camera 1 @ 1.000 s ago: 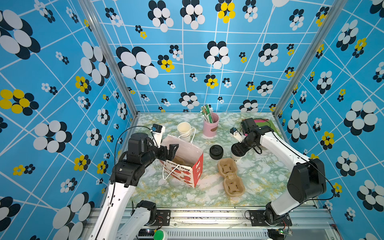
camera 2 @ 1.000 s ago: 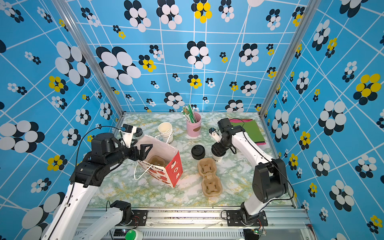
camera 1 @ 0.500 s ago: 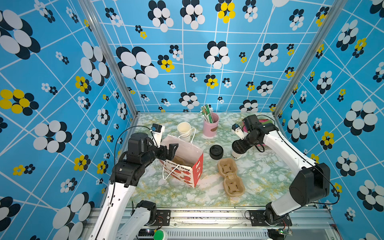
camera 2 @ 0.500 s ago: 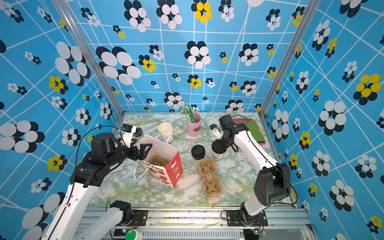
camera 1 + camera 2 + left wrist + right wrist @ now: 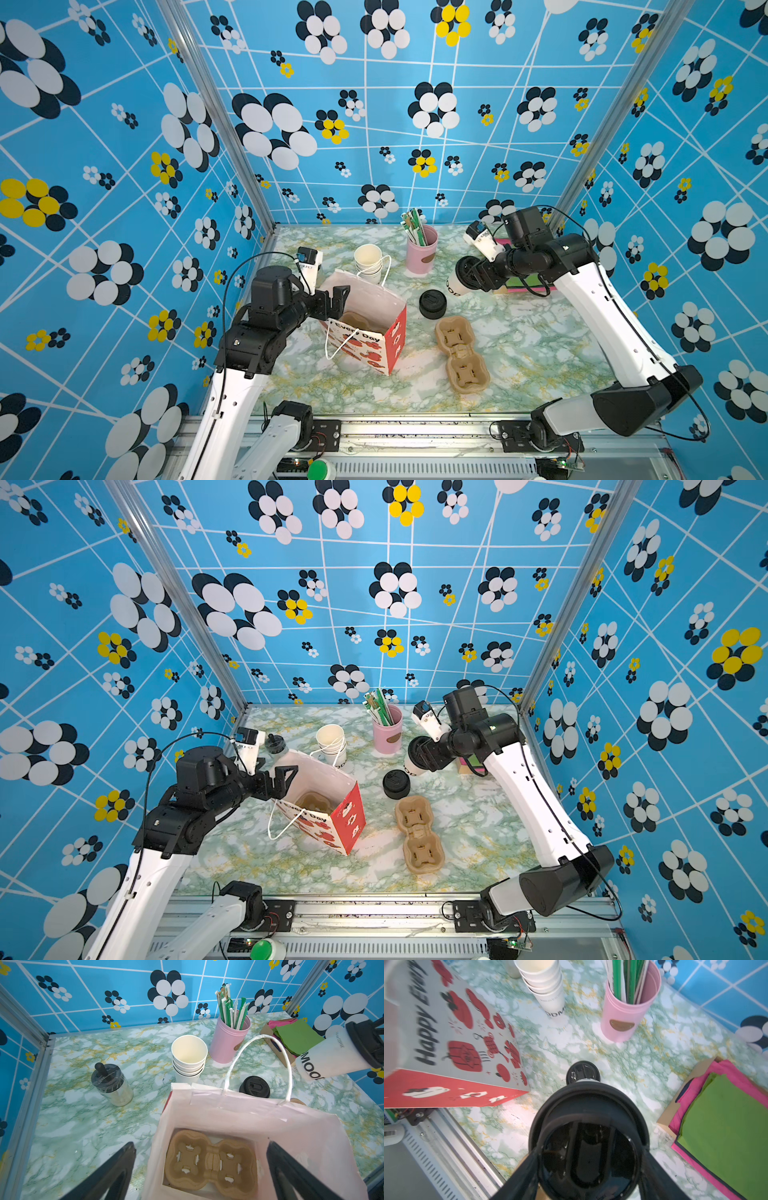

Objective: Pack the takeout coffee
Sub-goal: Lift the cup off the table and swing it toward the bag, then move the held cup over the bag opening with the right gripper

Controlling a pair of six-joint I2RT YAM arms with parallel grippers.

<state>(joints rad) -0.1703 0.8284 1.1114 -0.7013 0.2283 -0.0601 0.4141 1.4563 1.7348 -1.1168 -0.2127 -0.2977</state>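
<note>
1. The right gripper (image 5: 471,272) is clamped on the black-lidded end of the takeout coffee (image 5: 455,286), which hangs tilted above the bench (image 5: 540,332), between the pink straw holder (image 5: 422,253) and the napkins (image 5: 297,1036).
2. A second ago the cup stood on the bench beside the loose cup carrier (image 5: 461,353). Now it is lifted clear, so the pick looks done and the carry to the paper bag (image 5: 374,307) comes next.
3. The left gripper (image 5: 334,300) has not moved: jaws wide apart at the bag's rim, holding nothing.
4. The bag's mouth gapes, with a second cup carrier (image 5: 209,1162) inside. The route crosses the stack of lids (image 5: 432,303); the upright handle loop and the near rim are the edges to clear.
</note>
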